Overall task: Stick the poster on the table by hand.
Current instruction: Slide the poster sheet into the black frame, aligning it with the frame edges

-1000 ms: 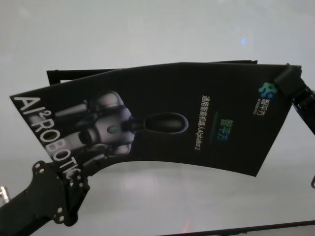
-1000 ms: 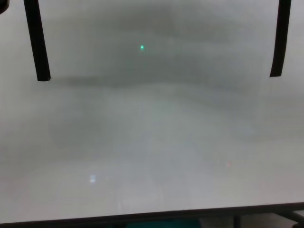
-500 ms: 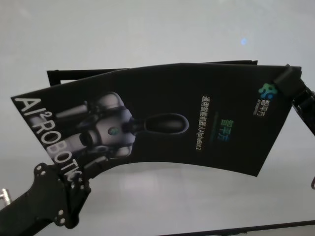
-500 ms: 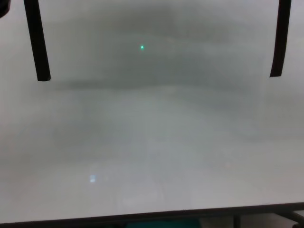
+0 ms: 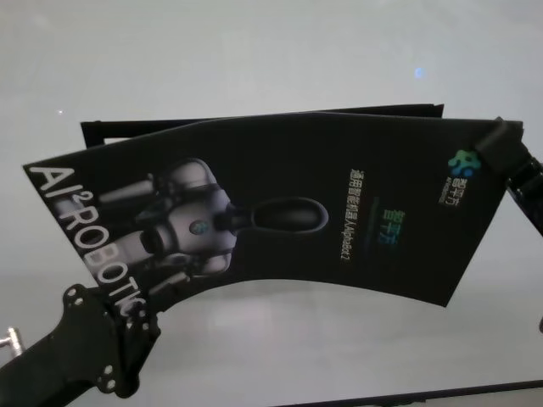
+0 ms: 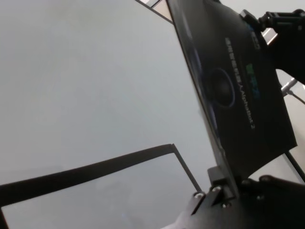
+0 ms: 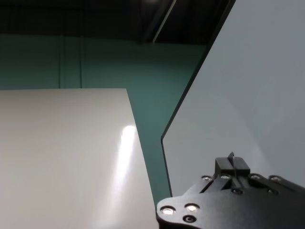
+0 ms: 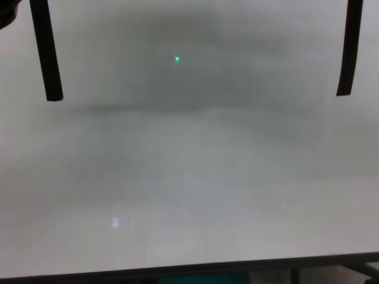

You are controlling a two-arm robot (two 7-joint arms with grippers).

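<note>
Together our two grippers hold the poster up off the table, one at each end. Our left gripper is clamped on the sheet's short end by the big white letters, toward the table's near left corner; in the left wrist view the poster's edge runs down into the clamp and is pinched there. Our right gripper is clenched on the opposite end, at the corner beside the small blue-green logo, toward the table's right edge. In the right wrist view that gripper has its fingers closed on a thin edge.

Between these two holds the poster bows, its long near edge arching upward over the surface, printed side facing up. The white-grey robot picture sits in the middle-left of the sheet, the small "AlphaBot 2" line to its right.

Under the poster a thin black outline lies flat on the table, showing past the sheet's far left corner and along its far edge. From the chest view, two narrow black strips run down the white surface near the left and right sides, well apart, with the table's dark near edge below.
</note>
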